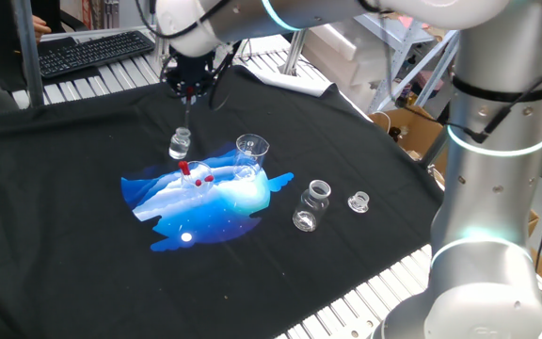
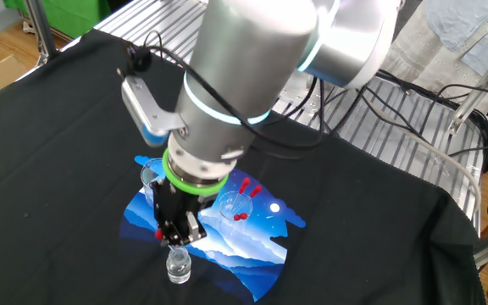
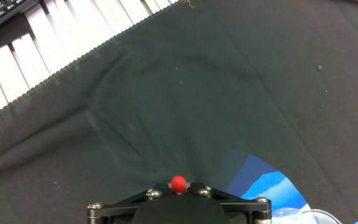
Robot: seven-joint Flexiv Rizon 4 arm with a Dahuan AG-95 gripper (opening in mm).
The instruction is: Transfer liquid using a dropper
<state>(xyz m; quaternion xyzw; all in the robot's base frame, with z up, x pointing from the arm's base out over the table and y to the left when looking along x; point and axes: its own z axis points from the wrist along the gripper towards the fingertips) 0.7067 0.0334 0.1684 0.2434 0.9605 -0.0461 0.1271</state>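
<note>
Dropper (image 1: pixel 185 113) pinched between fingers (image 1: pixel 179 91)

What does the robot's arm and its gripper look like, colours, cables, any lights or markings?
The arm is built of thick, round silver-grey segments. Glowing rings mark its joints, cyan-white in one fixed view and green near the wrist in the other fixed view. Black cables loop along the outside of it. A light blue-grey box sits at the wrist. The gripper is small, black and angular, with visible screws on its body in the hand view.

Bright even overhead light, soft shadows, glints on glassware, slightly soft focus
</note>
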